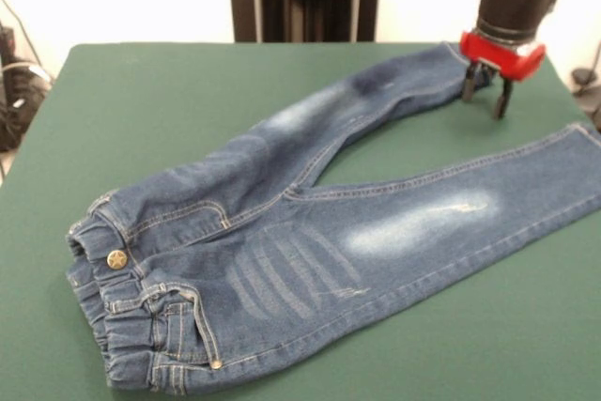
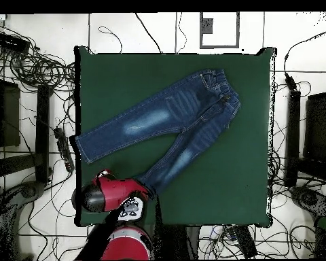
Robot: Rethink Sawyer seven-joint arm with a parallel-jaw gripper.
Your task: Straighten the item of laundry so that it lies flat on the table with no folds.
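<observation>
The small dark blue denim jeans with faded pale patches (image 1: pixel 310 251) lie spread on the dark green cloth-covered table (image 1: pixel 141 119), legs apart. The front view shows the red and black gripper (image 1: pixel 486 93) open, its fingers just beside one leg's cuff (touching or not is unclear). Overhead, the arm hides that cuff, but the other leg's hem reaches the table's edge.

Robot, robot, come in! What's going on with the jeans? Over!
Gripper jaws open, at the cuff of one leg. Jeans spread on the table, legs apart, lying mostly flat. Nothing in the way.

green table (image 1: pixel 141 100) | jeans (image 1: pixel 282 241) spread on it, legs apart
</observation>
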